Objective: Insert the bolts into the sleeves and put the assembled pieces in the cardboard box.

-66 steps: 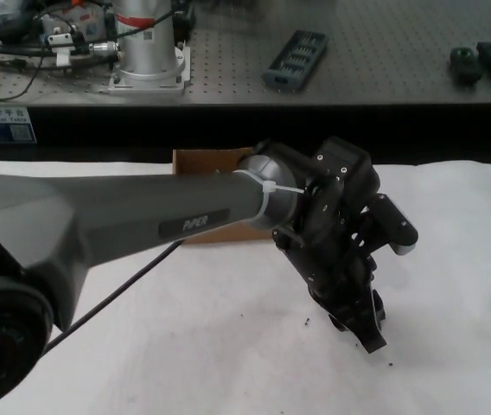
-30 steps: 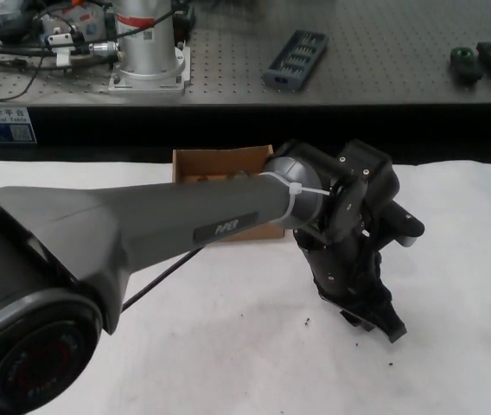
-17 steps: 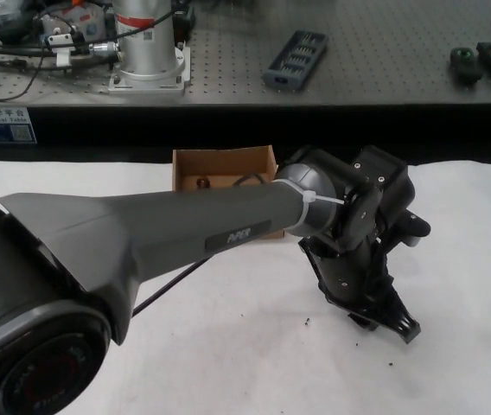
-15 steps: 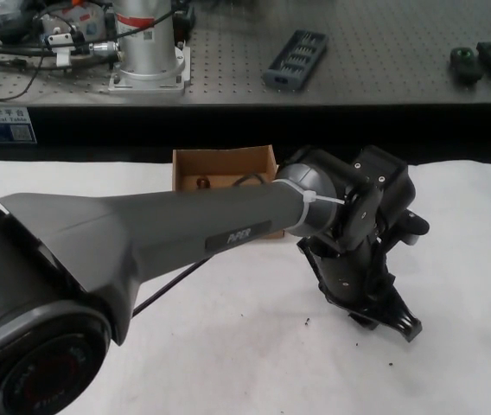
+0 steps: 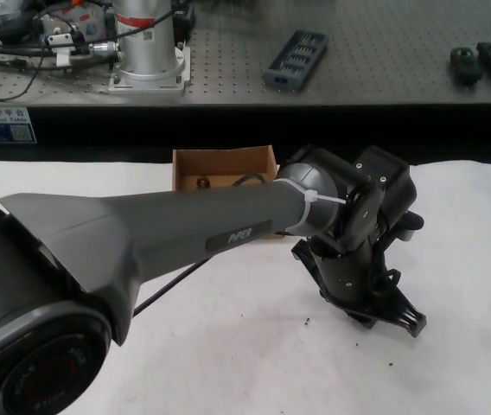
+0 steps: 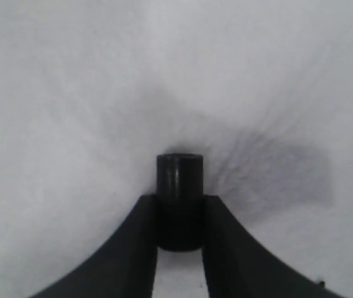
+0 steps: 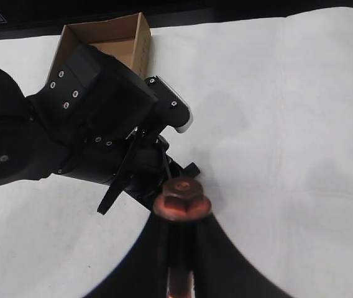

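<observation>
White cloth covers the bench, and the grey left arm stretches across it, passing in front of the small brown cardboard box. The left gripper hangs low over the cloth, near the box, on its right and on the side toward the arms. Its fingers are clamped on a short black cylindrical sleeve, which stands out beyond the fingertips with its open end facing away from the wrist. The right gripper sits farther from the box than the left one. Its fingers are pinched on the shank of a copper-coloured hex-head bolt, whose head stands clear of the tips.

Both parts look like small, rigid, light metal with smooth and probably slippery surfaces. The sleeve's round wall could roll in a loose grip, so a firm hold across its middle seems best. The bolt seems best held along the shank, which leaves the entering end free.
</observation>
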You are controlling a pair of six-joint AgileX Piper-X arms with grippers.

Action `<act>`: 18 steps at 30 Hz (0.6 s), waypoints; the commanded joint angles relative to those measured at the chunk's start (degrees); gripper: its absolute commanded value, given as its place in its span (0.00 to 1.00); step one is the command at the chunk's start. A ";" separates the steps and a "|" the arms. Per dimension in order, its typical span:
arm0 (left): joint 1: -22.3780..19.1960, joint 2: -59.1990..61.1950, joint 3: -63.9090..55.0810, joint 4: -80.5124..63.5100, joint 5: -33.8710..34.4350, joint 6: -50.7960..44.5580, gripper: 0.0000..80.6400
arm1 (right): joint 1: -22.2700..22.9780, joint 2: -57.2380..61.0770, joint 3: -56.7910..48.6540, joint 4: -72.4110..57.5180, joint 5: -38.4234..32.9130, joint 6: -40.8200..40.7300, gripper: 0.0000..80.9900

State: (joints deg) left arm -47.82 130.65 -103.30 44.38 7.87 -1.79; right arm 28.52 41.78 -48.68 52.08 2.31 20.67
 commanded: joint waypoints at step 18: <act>4.92 -15.00 0.08 -4.21 7.91 0.98 0.16 | -0.53 -0.45 -0.08 -5.85 1.78 -4.00 0.02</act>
State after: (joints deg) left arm -43.85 119.06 -102.74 40.99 15.59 -1.63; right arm 28.52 41.78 -48.68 48.57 4.48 17.87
